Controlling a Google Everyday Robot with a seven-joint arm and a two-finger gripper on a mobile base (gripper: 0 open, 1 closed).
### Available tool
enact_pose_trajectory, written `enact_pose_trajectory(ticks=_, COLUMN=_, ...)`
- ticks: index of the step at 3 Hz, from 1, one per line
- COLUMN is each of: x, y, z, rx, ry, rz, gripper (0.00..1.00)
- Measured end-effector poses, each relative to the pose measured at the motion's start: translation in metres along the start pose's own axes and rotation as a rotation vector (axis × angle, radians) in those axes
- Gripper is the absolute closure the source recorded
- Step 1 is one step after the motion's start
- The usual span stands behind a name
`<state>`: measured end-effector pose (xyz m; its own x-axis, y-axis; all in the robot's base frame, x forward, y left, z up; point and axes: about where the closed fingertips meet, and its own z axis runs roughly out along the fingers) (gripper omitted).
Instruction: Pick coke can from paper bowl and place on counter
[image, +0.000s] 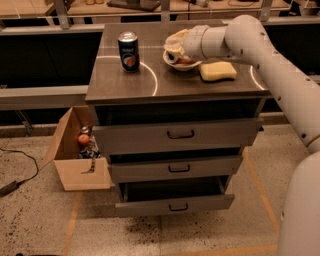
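Your arm (270, 55) reaches in from 3 o'clock across the bench (165, 82). The hand (176, 45) sits low over the paper bowl (186, 66) at the bench's 1 o'clock; I cannot tell whether it is spread or clamped. The coke can (184, 60) lies in that bowl, with only a sliver of red showing under the hand.

The biggest risk, as I judge it, is that the light bowl rides up with the can or skids toward the back edge if you lift off-centre. A lesser risk is that a shallow grip lets the can slip and roll.

Below, three drawers (180, 134) hang part open, and a cardboard box (75, 170) sits on the floor at 8 o'clock, out of your path. The yellow sponge (218, 71) lies just beside the bowl at its 4 o'clock, blocking a set-down there. The blue can (129, 51) stands at 10 o'clock, well apart. The bench toward 6 o'clock looks the safest place to put the can.
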<state>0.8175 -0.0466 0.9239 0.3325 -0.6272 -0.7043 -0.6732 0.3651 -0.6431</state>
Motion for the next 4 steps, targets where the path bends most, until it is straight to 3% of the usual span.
enact_pose_trajectory(ticks=2, x=-0.013, y=-0.034, z=-0.013, rx=0.100, ry=-0.004, rz=-0.037, gripper=0.24)
enact_pose_trajectory(ticks=3, x=-0.022, y=-0.054, z=-0.016, rx=0.121, ry=-0.010, rz=-0.081, gripper=0.02)
enact_pose_trajectory(ticks=4, x=-0.026, y=-0.070, z=-0.020, rx=0.126, ry=-0.001, rz=-0.128, gripper=0.00)
